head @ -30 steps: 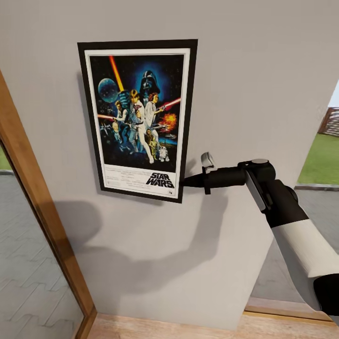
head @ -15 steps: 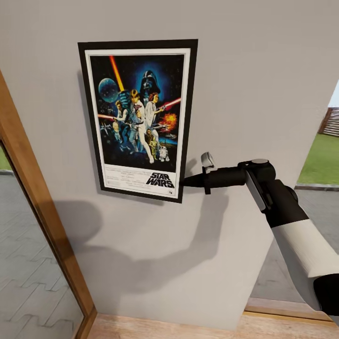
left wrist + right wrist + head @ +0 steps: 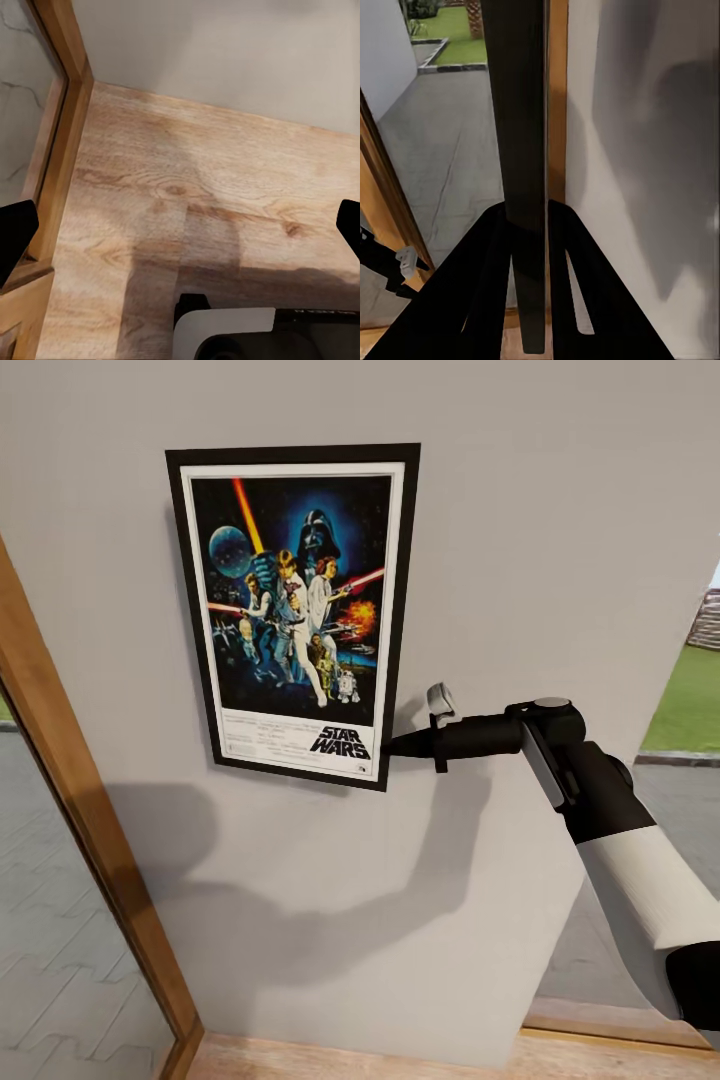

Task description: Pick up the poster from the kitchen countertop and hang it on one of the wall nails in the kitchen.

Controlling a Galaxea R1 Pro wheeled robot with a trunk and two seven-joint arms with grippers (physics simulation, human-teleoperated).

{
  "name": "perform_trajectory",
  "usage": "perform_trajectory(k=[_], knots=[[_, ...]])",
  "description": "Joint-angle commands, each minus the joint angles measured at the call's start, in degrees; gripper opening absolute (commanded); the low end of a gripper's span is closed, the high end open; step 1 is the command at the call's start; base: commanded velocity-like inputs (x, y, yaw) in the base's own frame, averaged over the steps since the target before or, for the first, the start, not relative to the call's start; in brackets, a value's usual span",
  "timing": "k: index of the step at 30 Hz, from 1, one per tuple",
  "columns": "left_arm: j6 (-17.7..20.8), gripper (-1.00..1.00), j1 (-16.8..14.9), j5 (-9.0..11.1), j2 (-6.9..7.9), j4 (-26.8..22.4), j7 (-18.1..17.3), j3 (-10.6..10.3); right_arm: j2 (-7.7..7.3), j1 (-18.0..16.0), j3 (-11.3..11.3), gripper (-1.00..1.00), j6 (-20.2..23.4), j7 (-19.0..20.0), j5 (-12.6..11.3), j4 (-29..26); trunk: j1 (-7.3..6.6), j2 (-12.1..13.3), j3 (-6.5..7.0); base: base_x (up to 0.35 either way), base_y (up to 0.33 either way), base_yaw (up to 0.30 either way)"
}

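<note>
The black-framed poster point(image 3: 295, 610) with "STAR WARS" lettering stands upright, held in the air in front of the grey wall point(image 3: 560, 510), slightly tilted. My right gripper point(image 3: 392, 744) reaches in from the right and is shut on the frame's lower right edge. In the right wrist view the poster's dark edge point(image 3: 523, 135) runs between the two black fingers of the right gripper point(image 3: 526, 217). My left gripper point(image 3: 180, 229) hangs low over the wooden floor point(image 3: 195, 187), open, with nothing between its fingers. A wall nail cannot be made out. The kitchen countertop is out of view.
A wooden door frame point(image 3: 70, 810) with glass runs down the left side of the wall. On the right, past the wall's end, an opening point(image 3: 690, 710) shows grass and paving outside. Wooden flooring point(image 3: 400, 1060) lies below the wall.
The door frame and the right-hand opening have slid slightly outward in the picture, so the view has shifted a little. Poster and right arm keep their place in the view.
</note>
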Motion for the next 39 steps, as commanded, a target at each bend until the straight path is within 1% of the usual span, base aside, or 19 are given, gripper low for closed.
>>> perform_trajectory(k=[1, 39], knots=[[0.4, 1.00, 0.0, 0.0, -0.04, -0.1, -0.3, 0.2, -0.06, -0.1, 0.1, -1.00, 0.7, 0.0, -0.5, 0.0, 0.06, -0.1, -0.11, 0.097, 0.000, 0.000], [0.4, 1.00, 0.0, 0.0, -0.04, -0.1, -0.3, 0.2, -0.06, -0.1, 0.1, -1.00, 0.6, 0.0, -0.5, 0.1, 0.06, -0.1, -0.11, 0.017, 0.000, 0.000]])
